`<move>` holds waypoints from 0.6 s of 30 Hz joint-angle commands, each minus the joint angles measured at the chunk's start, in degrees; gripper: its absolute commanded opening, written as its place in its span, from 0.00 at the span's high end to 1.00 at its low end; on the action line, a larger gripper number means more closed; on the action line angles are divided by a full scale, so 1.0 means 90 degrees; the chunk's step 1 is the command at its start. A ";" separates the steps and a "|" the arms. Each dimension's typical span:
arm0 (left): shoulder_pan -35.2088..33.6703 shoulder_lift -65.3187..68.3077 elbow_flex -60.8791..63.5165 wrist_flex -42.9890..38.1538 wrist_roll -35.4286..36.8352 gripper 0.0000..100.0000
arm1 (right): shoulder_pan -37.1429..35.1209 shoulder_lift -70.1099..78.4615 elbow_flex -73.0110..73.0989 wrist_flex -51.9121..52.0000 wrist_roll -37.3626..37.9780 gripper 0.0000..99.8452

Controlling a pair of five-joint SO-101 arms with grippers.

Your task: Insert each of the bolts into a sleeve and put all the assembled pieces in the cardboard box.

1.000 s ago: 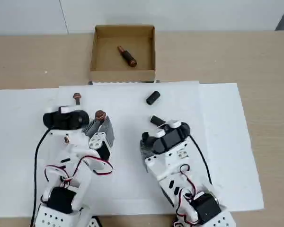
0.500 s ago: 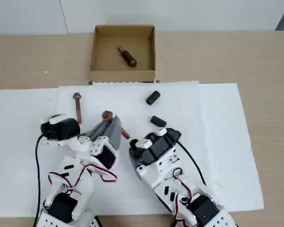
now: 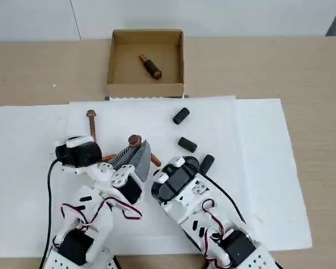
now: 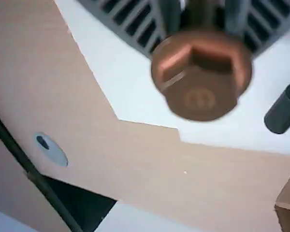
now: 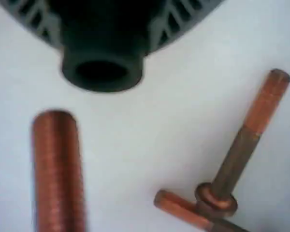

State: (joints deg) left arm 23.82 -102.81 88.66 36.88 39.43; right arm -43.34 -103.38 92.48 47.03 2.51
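My left gripper (image 3: 138, 149) is shut on a copper bolt (image 3: 135, 140), whose hex head (image 4: 201, 77) points toward the cardboard box (image 3: 113, 61). Its threaded end (image 5: 56, 164) sits close to a black sleeve (image 5: 102, 67), a little to one side of the sleeve's open mouth. My right gripper (image 3: 158, 175) is shut on that sleeve. One assembled piece (image 3: 150, 66) lies in the box. Three loose sleeves (image 3: 181, 116) (image 3: 187, 144) rest on the white paper. A loose bolt (image 3: 92, 124) lies to the left, and another bolt (image 5: 241, 154) lies beyond the held sleeve.
A white paper sheet (image 3: 257, 145) covers the tabletop in front of the box. A dark cylinder (image 3: 206, 163) lies beside the right arm. A black cable (image 3: 47, 185) runs along the left arm. Bare wood (image 3: 302, 67) surrounds the paper.
My left gripper has carried the bolt to the right, toward the middle. My right arm has drawn back and swung left with the sleeve, so both ends now nearly meet.
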 commanded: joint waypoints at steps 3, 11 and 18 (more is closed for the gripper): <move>0.0010 -0.0127 -0.0161 -0.0205 -0.0215 1.00 | 0.0161 -0.0054 -0.0049 -0.0200 0.0088 1.00; 0.0020 -0.0117 -0.0161 -0.0205 -0.0215 1.00 | 0.0493 -0.0054 0.0166 -0.0952 0.0694 1.00; 0.0020 -0.0117 -0.0151 -0.0205 -0.0215 1.00 | 0.0474 -0.0054 0.0391 -0.1480 0.0723 1.00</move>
State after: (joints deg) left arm 23.65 -103.34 88.48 36.26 37.85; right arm -39.21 -103.21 95.47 36.22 8.48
